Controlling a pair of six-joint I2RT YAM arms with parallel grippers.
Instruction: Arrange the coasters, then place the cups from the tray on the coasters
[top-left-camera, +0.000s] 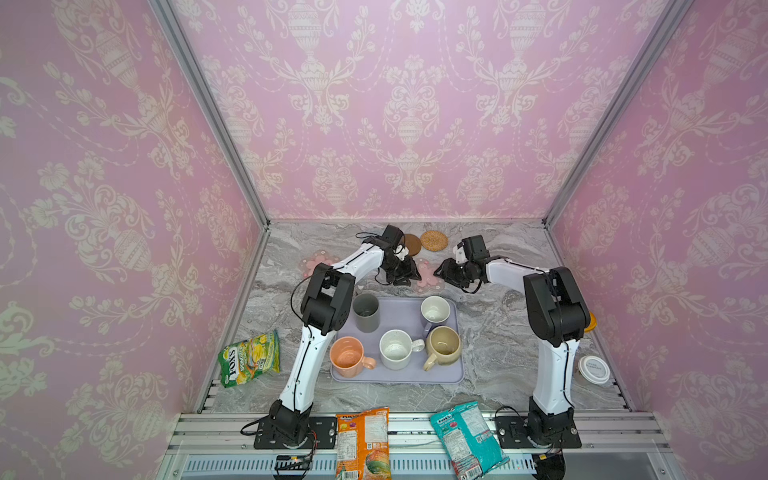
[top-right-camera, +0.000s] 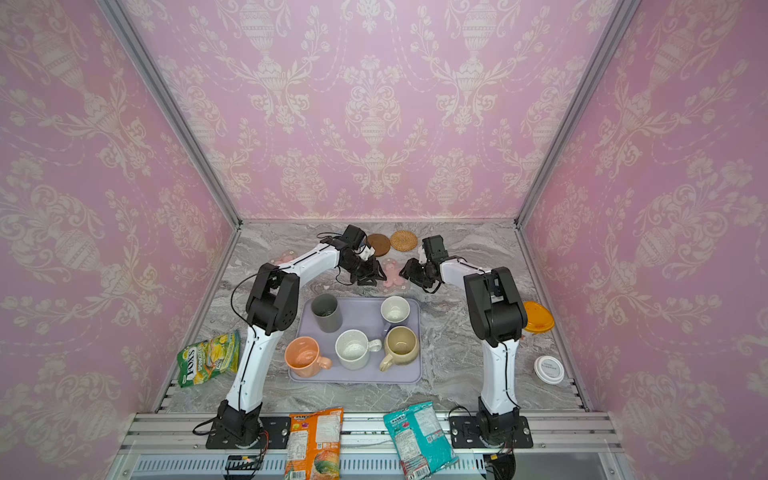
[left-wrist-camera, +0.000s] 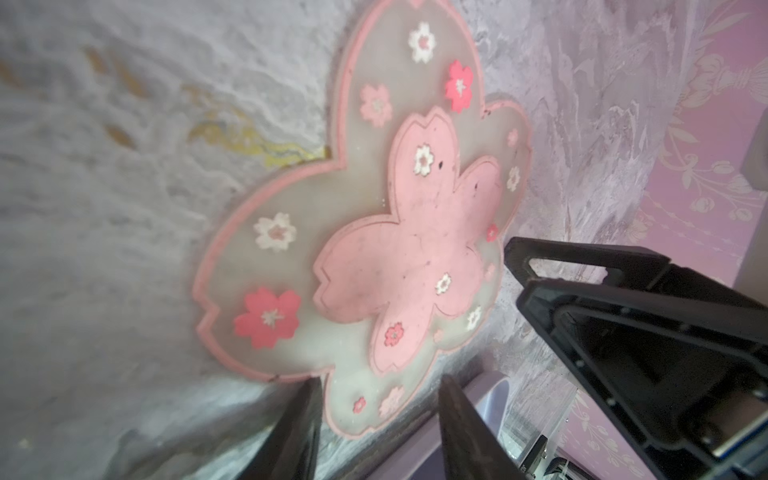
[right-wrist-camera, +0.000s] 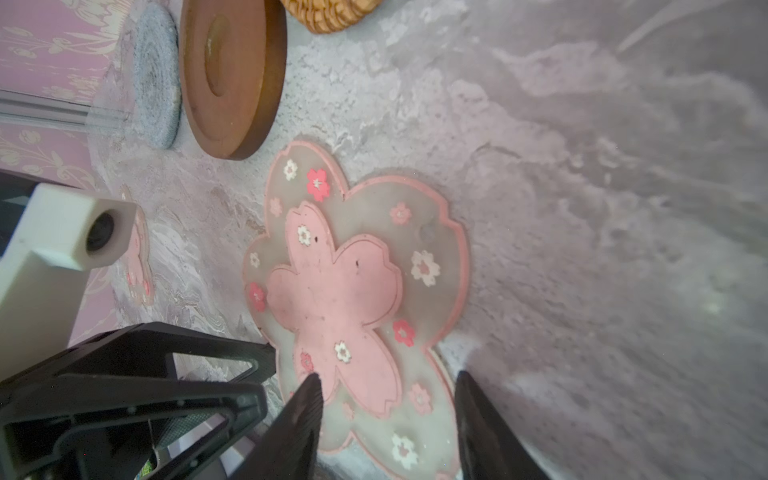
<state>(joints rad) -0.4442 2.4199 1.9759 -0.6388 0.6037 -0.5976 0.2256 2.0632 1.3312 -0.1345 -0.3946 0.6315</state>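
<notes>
- While both arms reach past its far edge, the large flat lavender rectangular tray (top-left-camera: 395, 320) lies on the grey marbled table (top-left-camera: 498, 332). The left gripper (top-left-camera: 410, 277) and the right gripper (top-left-camera: 439, 272) face each other just beyond that edge.
- Between the two grippers, a clear-edged pink flower-shaped coaster (top-left-camera: 428, 277) lies flat on the table, close to the tray's far edge.
- The left gripper's jaws stand partly apart and grip nothing. In the left wrist view its fingertips (left-wrist-camera: 296, 432) sit at the coaster's rim, and I cannot tell whether they touch it.
- The right gripper's jaws are likewise partly apart and empty. In the right wrist view its fingertips (right-wrist-camera: 300, 424) hang over the same coaster's edge.
- A second clear-edged pink flower-shaped coaster (top-left-camera: 318, 262) lies beyond the tray's far left corner, partly behind the left arm.
- Farther beyond the tray's far edge, a round dark brown wooden coaster (top-left-camera: 413, 245) and a round tan rattan coaster (top-left-camera: 434, 240) lie side by side. A round grey-blue woven coaster (right-wrist-camera: 156, 79) lies just beside the wooden one and shows only in the right wrist view.
- All five cups stand on the tray:
  - the tall dark grey handleless tumbler (top-left-camera: 365, 312) at its far left;
  - the lavender cup with white inside (top-left-camera: 435, 311) at its far right;
  - the peach-orange cup (top-left-camera: 349, 356) at its near left corner;
  - the white speckled cup (top-left-camera: 397, 350) in the near middle;
  - the beige-yellow cup (top-left-camera: 444, 345) at its near right.
</notes>
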